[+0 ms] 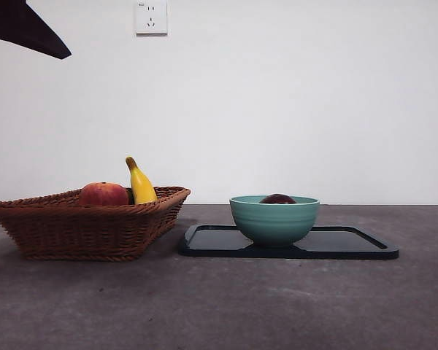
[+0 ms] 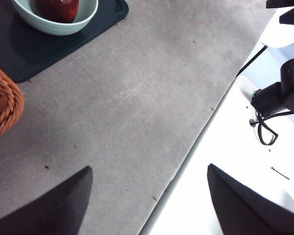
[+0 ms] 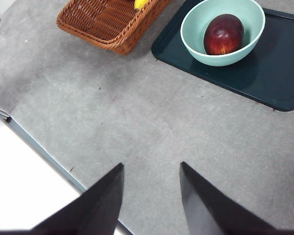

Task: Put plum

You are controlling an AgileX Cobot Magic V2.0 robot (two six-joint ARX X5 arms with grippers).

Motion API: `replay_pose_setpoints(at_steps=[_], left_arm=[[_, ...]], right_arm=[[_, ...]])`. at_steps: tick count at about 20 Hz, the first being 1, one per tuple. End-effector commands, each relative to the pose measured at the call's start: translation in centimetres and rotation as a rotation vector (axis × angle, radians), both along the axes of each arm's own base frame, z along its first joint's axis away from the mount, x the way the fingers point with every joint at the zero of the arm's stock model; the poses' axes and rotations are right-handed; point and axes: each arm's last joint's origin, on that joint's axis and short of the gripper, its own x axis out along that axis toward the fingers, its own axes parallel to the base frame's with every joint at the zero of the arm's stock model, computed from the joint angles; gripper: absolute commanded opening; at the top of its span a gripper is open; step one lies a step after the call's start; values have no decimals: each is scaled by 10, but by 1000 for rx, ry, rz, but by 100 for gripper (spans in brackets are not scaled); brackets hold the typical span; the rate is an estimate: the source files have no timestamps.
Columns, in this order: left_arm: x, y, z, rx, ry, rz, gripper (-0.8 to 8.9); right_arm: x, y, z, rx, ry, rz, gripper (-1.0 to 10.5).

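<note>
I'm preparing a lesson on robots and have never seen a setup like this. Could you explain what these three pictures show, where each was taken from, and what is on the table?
This is a two-armed table robot. One picture looks level across the table; the other two come from cameras on each wrist, with that arm's two black jaws at the bottom. The left gripper and right gripper are both open, holding nothing, hovering above bare table. On the grey table a dark tray carries a green bowl containing the plum. Beside it stands a wicker basket with a reddish fruit and a banana.
</note>
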Motion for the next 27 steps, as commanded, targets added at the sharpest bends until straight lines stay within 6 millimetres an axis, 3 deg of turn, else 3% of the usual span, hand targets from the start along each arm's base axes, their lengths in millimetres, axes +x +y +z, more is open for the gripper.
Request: replay_pose_setpoints(at_steps=[1,9,15,22,27], left_arm=[[1,-1,2,-6,-17,-14,374],[5,-4,6,-42,-17,26,375],[28,-27,26,-155,-170,131,415],[93,-84,37,-85,-196,113,414],[143,-130,19,7,-213,138,411]], right_arm=[[1,1,2,2,-13,11,182],[1,1,2,2,-13,11,181],[1,1,2,2,-14,11,181],[1,1,2,0,-16,13,181],[1,1,2,0,-16,13,181]])
